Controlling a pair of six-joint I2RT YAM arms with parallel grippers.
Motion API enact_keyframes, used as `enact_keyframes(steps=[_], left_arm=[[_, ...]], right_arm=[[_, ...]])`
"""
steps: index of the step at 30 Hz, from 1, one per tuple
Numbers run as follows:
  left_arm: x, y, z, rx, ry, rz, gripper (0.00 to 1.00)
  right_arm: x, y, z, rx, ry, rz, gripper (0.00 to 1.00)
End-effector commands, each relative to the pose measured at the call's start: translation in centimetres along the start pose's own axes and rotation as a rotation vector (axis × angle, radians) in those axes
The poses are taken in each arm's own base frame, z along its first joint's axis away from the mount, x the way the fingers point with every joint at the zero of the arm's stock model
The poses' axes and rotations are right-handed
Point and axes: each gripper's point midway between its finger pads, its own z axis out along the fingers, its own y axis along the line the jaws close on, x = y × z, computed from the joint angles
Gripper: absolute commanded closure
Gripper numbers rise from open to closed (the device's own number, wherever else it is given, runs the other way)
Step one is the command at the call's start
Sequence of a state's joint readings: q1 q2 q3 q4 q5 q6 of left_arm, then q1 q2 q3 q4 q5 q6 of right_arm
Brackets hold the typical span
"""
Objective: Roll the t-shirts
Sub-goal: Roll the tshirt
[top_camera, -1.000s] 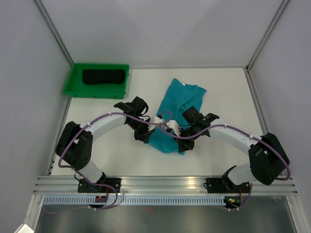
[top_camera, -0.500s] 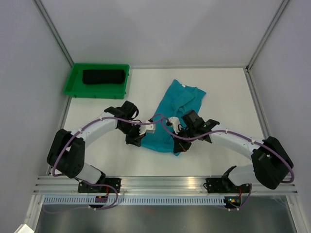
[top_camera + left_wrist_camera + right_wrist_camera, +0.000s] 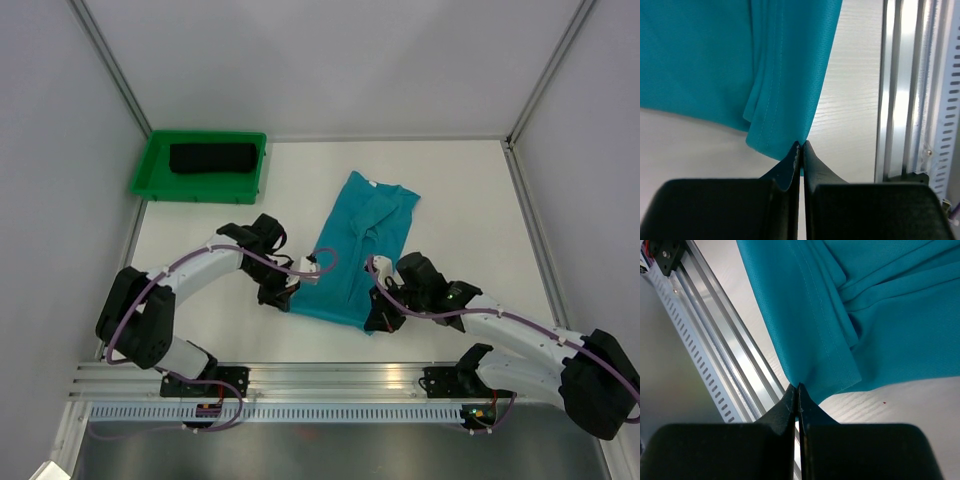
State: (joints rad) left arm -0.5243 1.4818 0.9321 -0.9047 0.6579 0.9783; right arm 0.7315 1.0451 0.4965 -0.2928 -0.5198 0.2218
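Observation:
A teal t-shirt (image 3: pixel 355 250) lies folded lengthwise on the white table, collar end far, hem end near. My left gripper (image 3: pixel 289 297) is shut on the near-left hem corner of the teal t-shirt (image 3: pixel 790 75), pinched at the fingertips. My right gripper (image 3: pixel 375 318) is shut on the near-right hem corner of the teal t-shirt (image 3: pixel 850 305). The cloth is drawn fairly flat between the two grips. A black t-shirt (image 3: pixel 211 158) lies rolled up in the green tray (image 3: pixel 150 175) at the far left.
The aluminium rail (image 3: pixel 340 380) runs along the table's near edge, close behind both grippers; it also shows as the rail (image 3: pixel 910 90) and the rail (image 3: pixel 715 315) in the wrist views. White enclosure walls and corner posts bound the table on three sides.
Both grippers have drawn the hem toward the near edge and apart from each other. The teal shirt has stretched out longer and flatter; the right arm has swung low and right.

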Motion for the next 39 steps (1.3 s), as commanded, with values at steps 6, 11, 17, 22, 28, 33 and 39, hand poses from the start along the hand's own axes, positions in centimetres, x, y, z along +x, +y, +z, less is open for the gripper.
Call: enact_keyframes(steps=[6, 11, 17, 22, 28, 33, 39], left_arm=[[-3.4, -0.5, -0.2, 0.138, -0.055, -0.052, 0.98], [-3.0, 0.4, 0.6, 0.169, -0.027, -0.073, 0.98], [-3.6, 2.2, 0.8, 0.177, -0.032, -0.122, 0.98], [-4.2, 2.9, 0.9, 0.182, -0.048, -0.151, 0.98], [-4.3, 3.7, 1.3, 0.216, -0.090, -0.250, 0.98], [-4.6, 4.1, 1.5, 0.221, -0.095, -0.259, 0.98], [-4.8, 4.7, 1.6, 0.214, -0.089, -0.270, 0.98]], right_arm=[[2.1, 1.1, 0.8, -0.062, -0.008, 0.247, 1.00], [1.0, 0.3, 0.3, -0.007, -0.128, 0.286, 1.00], [0.7, -0.3, 0.2, 0.012, -0.170, 0.352, 0.96], [-1.6, -1.9, -0.8, 0.098, -0.248, 0.370, 0.68], [-0.8, -2.4, -0.5, 0.107, -0.244, 0.379, 0.49], [-1.3, -3.0, -0.7, 0.133, -0.271, 0.319, 0.46], [-0.1, -3.6, -0.1, 0.140, -0.268, 0.381, 0.63]])
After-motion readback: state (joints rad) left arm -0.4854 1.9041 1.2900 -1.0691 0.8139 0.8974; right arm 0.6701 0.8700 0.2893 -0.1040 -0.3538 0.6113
